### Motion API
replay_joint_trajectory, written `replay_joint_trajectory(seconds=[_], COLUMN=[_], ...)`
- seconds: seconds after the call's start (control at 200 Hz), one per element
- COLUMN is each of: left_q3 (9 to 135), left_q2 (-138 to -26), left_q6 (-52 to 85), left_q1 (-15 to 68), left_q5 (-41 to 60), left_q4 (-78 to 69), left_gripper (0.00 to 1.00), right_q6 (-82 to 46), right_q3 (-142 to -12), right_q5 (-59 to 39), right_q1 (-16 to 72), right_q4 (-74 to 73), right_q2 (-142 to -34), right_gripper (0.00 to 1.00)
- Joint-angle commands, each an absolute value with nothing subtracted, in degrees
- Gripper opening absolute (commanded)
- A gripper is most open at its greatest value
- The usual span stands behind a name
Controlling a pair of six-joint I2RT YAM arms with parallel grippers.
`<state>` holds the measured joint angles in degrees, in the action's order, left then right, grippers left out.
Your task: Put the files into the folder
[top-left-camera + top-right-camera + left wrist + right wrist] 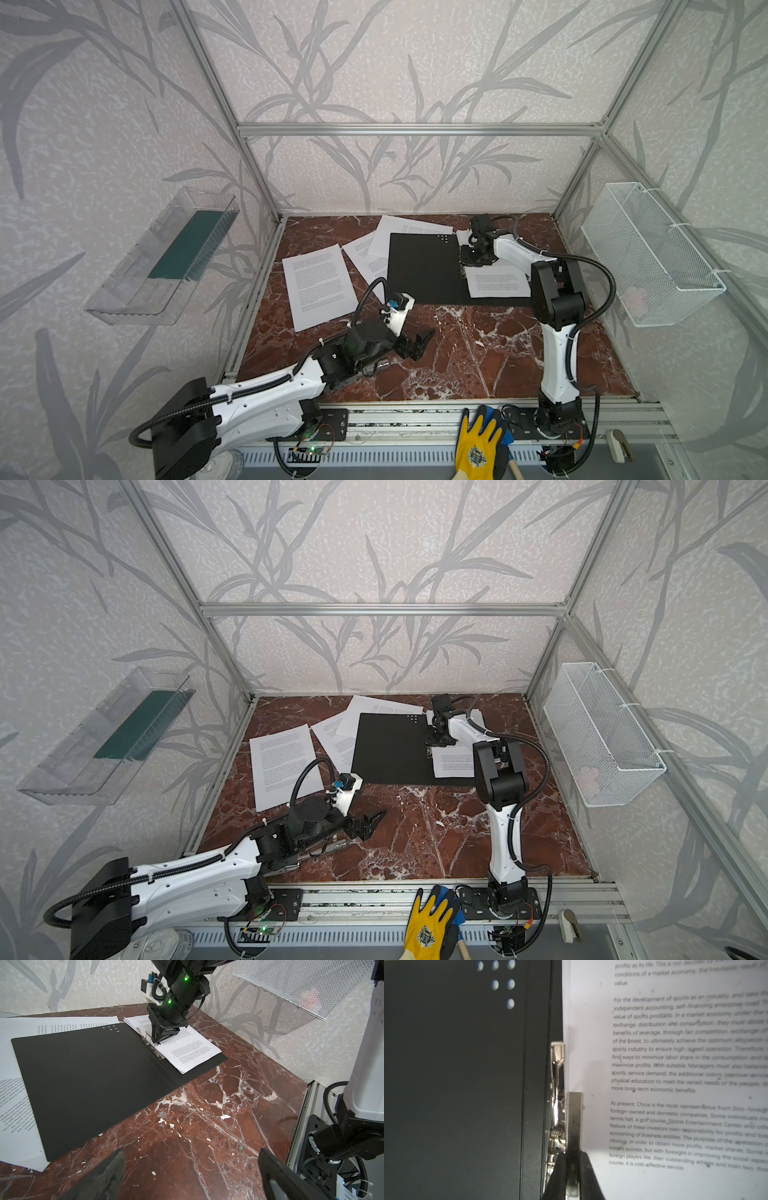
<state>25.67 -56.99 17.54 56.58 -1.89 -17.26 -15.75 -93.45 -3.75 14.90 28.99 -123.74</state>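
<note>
Here the right gripper (pixel 572 1160) has its jaws pressed together on the metal lever (pixel 574 1118) of the spine clip (pixel 557 1076), one black finger on each side of the flat bar. The clip runs along the middle fold of the folder (pixel 419 270), which lies open, black inside up, at the far middle of the marble table (pixel 478 353). A small stack of files (pixel 496 282) lies on the folder's right half, its left edge against the clip. Three loose sheets (pixel 318 286) lie to the left, two of them partly under the folder's left half. The left gripper (pixel 191 1167) is held well above bare marble, nearer than the folder's near edge, jaws spread wide and holding nothing. A white wire basket (pixel 648 253) hangs on the right wall.
</note>
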Motion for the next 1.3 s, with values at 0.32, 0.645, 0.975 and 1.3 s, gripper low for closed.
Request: replay_joint_trajectory(seconds=[0.32,0.645,0.975,1.3], left_q3=[26.98,27.16,27.29,27.92], left_q2=[-56.56,-57.31,-58.48,-60.2], left_q6=[17.58,17.84,18.02,17.84], left_q1=[56.61,56.56,56.62,56.65], left_q5=[-2.45,-2.32,-2.68,-2.7], left_q4=[-17.41,-17.41,-17.66,-17.4], left_gripper=[0.99,0.99,0.99,0.99], right_q6=[-21.94,-27.83,-31.42,-30.44], right_q3=[-78.59,-63.93,-54.16,-55.95], right_q5=[-5.31,-3.17,-1.87,-0.88], right_q1=[18.56,22.46,26.37,27.05], right_q4=[22.93,16.4,12.14,13.52], right_q2=[-112.09,-102.09,-95.15,-95.68], right_gripper=[0.1,0.1,0.11,0.18])
